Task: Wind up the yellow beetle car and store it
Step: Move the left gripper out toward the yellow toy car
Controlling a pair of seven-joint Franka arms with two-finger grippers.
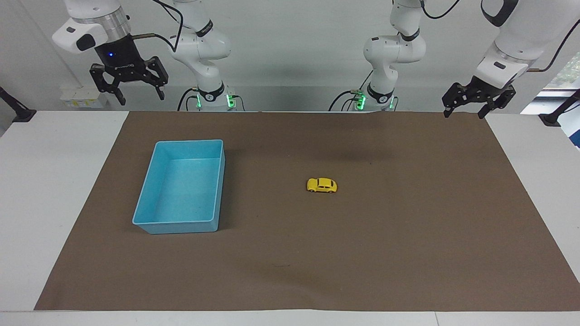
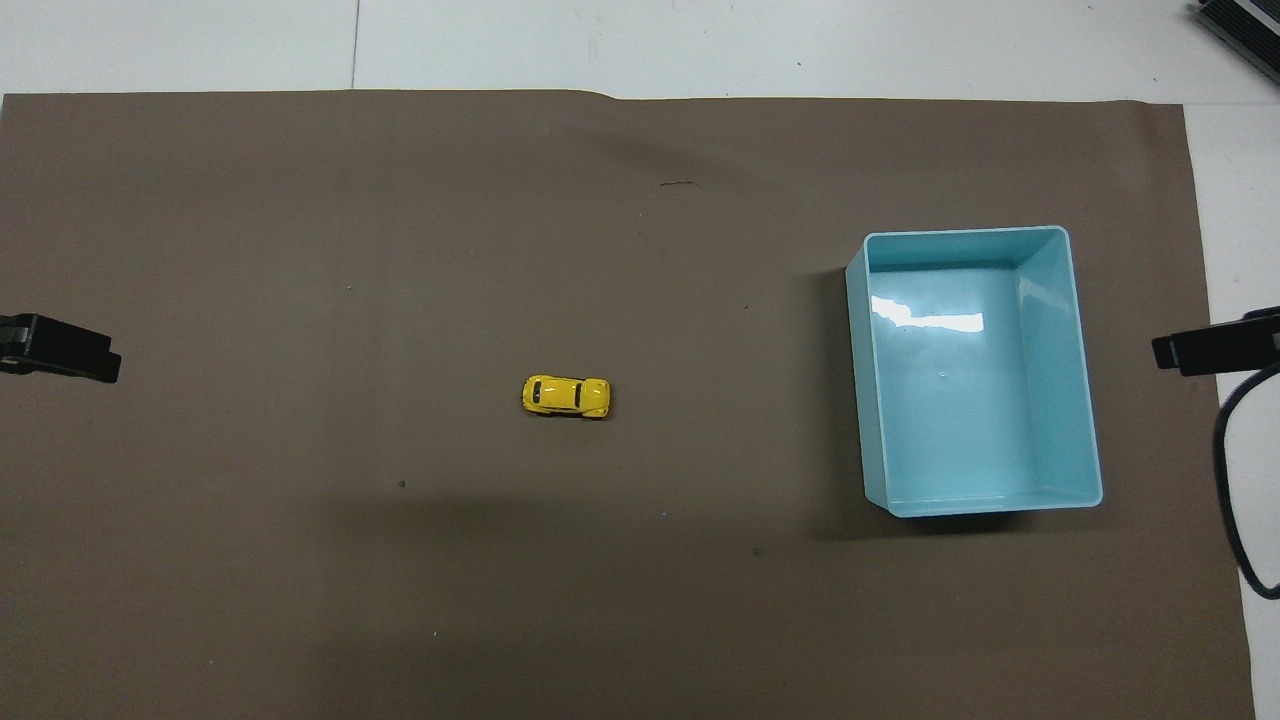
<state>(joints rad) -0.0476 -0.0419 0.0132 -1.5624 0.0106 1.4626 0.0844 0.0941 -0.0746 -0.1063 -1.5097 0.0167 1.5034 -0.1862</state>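
The yellow beetle car (image 1: 322, 185) (image 2: 566, 396) stands on its wheels near the middle of the brown mat, alone and untouched. A light blue bin (image 1: 182, 186) (image 2: 978, 369) sits toward the right arm's end of the table, with nothing in it. My left gripper (image 1: 466, 109) hangs open high over the mat's edge at the left arm's end. My right gripper (image 1: 141, 97) hangs open high at the right arm's end, midway between the table's front and back. Both arms wait apart from the car. In the overhead view only a dark fingertip (image 2: 65, 349) shows at one edge and another fingertip (image 2: 1215, 344) at the other.
The brown mat (image 1: 362, 253) covers most of the white table (image 1: 41, 181). Green-lit arm bases (image 1: 213, 99) stand at the robots' edge. A black cable (image 2: 1235, 480) loops beside the bin at the right arm's end.
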